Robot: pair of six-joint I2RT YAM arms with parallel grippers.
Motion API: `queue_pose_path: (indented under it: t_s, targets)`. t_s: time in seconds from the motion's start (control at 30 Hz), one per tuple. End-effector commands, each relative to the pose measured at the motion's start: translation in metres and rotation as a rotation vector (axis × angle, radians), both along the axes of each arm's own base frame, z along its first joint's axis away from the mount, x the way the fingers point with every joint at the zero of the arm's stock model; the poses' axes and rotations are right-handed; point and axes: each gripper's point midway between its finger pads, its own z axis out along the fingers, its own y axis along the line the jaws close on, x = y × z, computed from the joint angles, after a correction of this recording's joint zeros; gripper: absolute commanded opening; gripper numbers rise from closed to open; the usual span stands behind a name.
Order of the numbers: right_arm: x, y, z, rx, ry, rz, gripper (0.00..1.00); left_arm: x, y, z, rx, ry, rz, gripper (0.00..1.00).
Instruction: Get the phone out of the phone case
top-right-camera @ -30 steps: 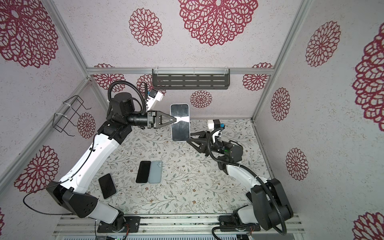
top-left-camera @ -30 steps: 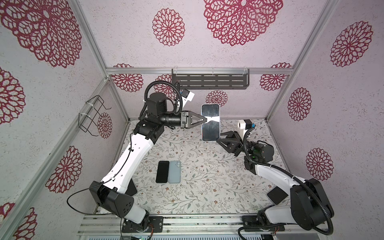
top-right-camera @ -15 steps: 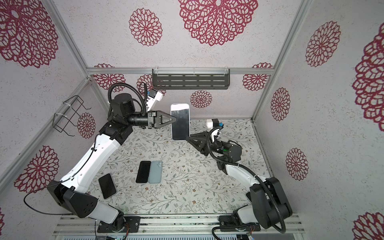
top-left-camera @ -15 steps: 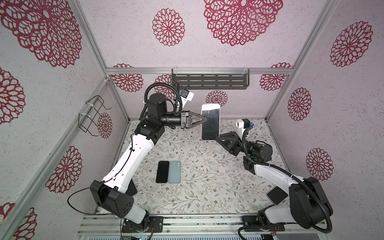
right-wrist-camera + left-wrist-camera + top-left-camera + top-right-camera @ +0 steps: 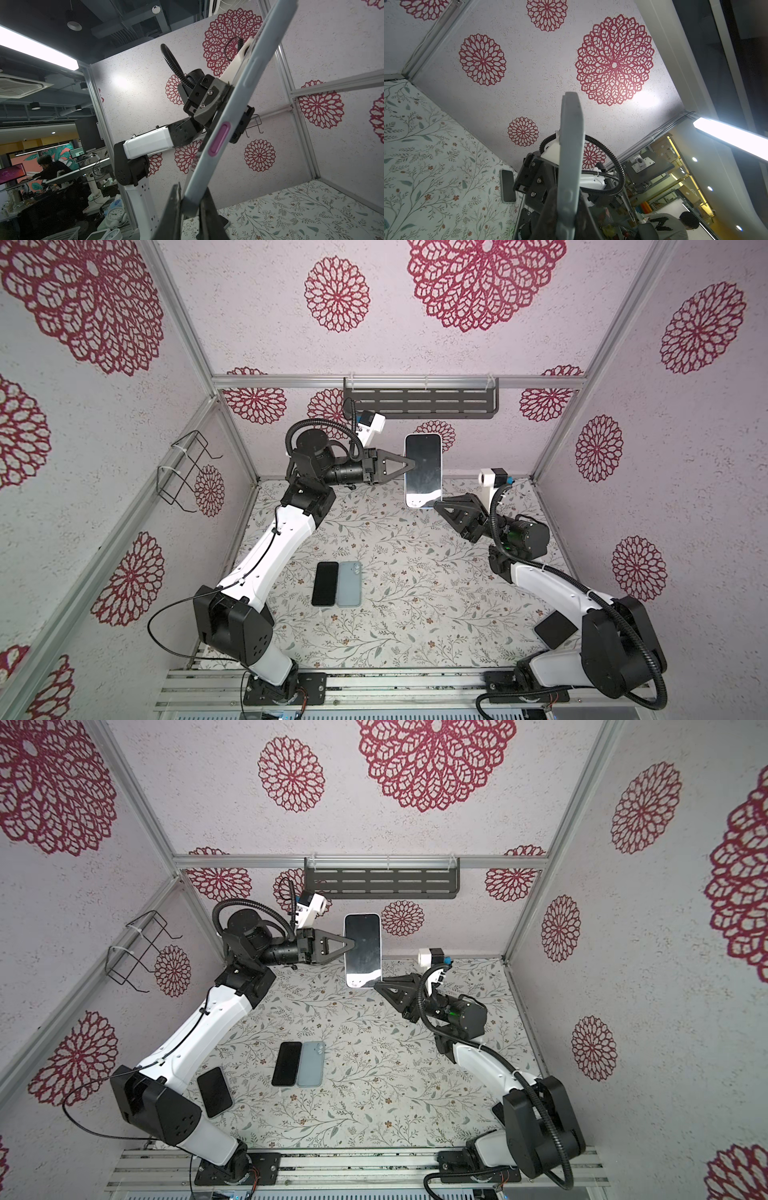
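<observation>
The phone, dark screen facing up, sits in a pale grey-blue phone case and is held in the air above the back of the table. My left gripper is shut on the middle of the case's long side. From the right, my right gripper is shut on the case's lower end, near a corner. A pink side button shows on the case's edge.
A black phone and a blue-grey one lie side by side mid-table. Another dark phone lies by the left arm's base and one by the right arm's base. A dark shelf hangs on the back wall, a wire rack on the left wall.
My right gripper's jaws have closed onto the lower end of the case. The held phone has risen slightly with the left gripper.
</observation>
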Motion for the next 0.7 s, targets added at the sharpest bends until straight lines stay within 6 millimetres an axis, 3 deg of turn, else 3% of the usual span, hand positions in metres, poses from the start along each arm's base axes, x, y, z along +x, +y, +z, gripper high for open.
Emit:
queue_pose_path:
  t_s: [0.0,0.37,0.67]
  targets:
    - [-0.051,-0.010,0.042,0.070,-0.382,-0.003,0.07,0.032,0.002,-0.011,-0.034,0.159,0.096,0.00]
    - [-0.051,-0.010,0.053,0.087,-0.421,-0.013,0.16,0.050,-0.005,-0.037,-0.023,0.244,0.120,0.00]
    - [-0.056,-0.010,0.055,0.090,-0.446,-0.011,0.25,0.057,-0.009,-0.041,-0.049,0.274,0.110,0.00]
